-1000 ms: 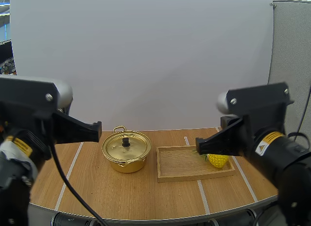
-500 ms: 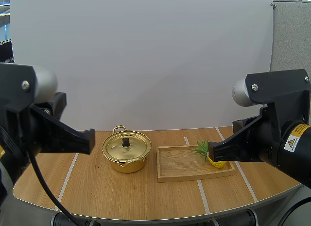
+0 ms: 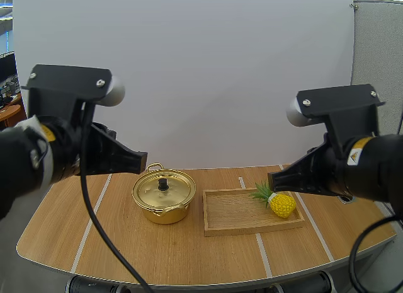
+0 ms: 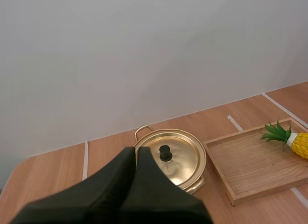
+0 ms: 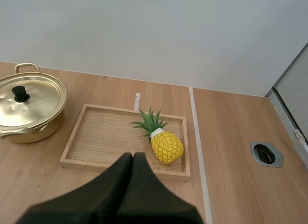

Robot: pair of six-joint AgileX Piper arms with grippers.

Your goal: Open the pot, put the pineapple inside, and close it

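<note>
A gold pot (image 3: 163, 196) with its lid (image 3: 163, 188) on stands left of centre on the table; the lid has a black knob (image 4: 165, 152). A yellow pineapple (image 3: 281, 203) with green leaves lies in the right end of a wooden tray (image 3: 233, 212). My left gripper (image 3: 140, 162) hangs shut, high above the table to the left of the pot (image 4: 169, 155). Its fingers (image 4: 136, 159) form one dark wedge. My right gripper (image 3: 275, 181) is shut too, raised beside the pineapple (image 5: 165, 145), with the tray (image 5: 103, 139) below it.
White tape lines (image 3: 87, 226) run across the wooden table. A round metal hole (image 5: 265, 154) sits in the tabletop right of the tray. The table's curved front edge (image 3: 189, 282) lies near the arm bases.
The left gripper has sunk a little and swung inward. The left gripper tip now sits nearer the pot, and the right arm has moved out of the pineapple's line of sight. Pot, tray and pineapple stay put.
</note>
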